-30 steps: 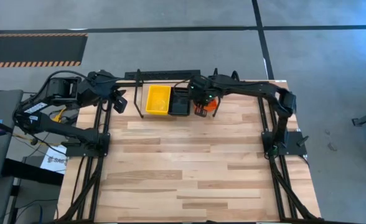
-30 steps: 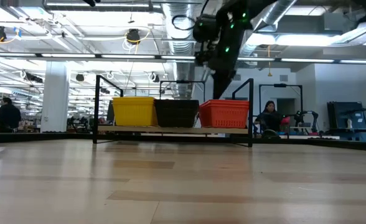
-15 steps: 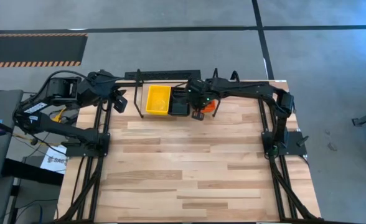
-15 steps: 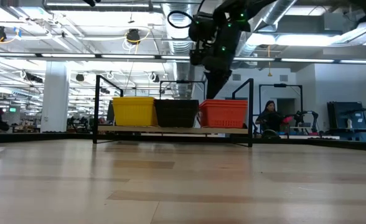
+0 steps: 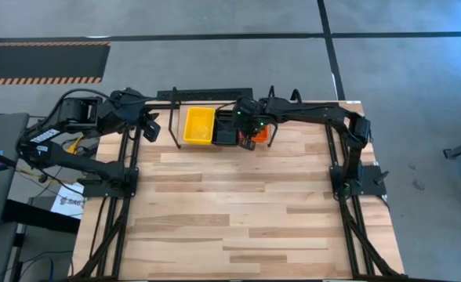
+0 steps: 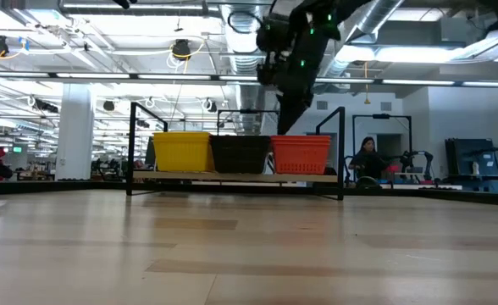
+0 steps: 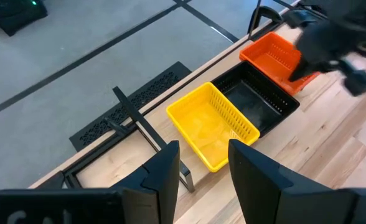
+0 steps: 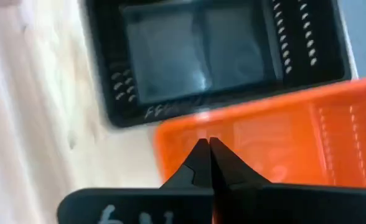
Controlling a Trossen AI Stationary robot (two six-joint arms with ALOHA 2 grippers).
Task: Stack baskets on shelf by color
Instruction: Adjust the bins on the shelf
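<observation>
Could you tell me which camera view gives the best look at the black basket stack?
The left wrist view shows the black basket best: whole rim and interior, between the yellow basket and the red-orange basket. The right wrist view crops it, the low view shows only its side, and the high view partly hides it under the right arm.

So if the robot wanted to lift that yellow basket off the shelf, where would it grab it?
Probably by a long side wall near the rim, coming straight down from above. The yellow basket sits open-topped and upright, its thin mesh walls suit a two-finger pinch. The wall away from the black basket is free; the other wall sits right beside it. The left end effector is open nearby.
</observation>
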